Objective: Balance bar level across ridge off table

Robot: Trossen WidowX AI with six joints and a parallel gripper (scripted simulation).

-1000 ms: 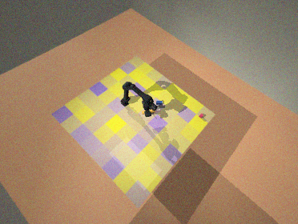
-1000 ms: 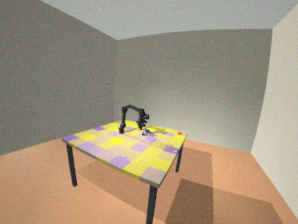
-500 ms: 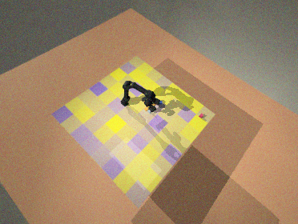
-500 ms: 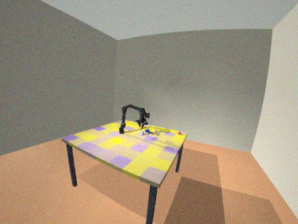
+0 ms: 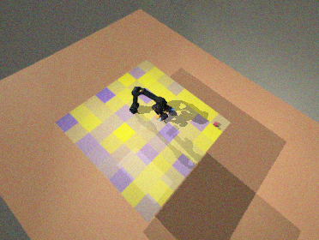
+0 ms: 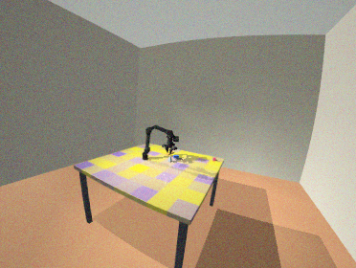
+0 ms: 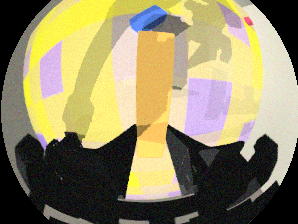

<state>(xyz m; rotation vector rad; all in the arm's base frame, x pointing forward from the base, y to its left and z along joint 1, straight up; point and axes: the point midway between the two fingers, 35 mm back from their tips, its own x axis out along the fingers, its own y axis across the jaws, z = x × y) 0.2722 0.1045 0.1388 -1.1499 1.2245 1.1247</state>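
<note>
Orange bar in 1 pincer.

Top view: the gripper is too small for its fingertips to be resolved. The bar shows as small orange specks beside dark parts. Exterior view: the bar's outline is unresolved; 1 table leg is cut off by the lower edge. Wrist view: the gripper's fingers cover part of the bar's near portion. The red object is too small for its shape to be identified.
</note>
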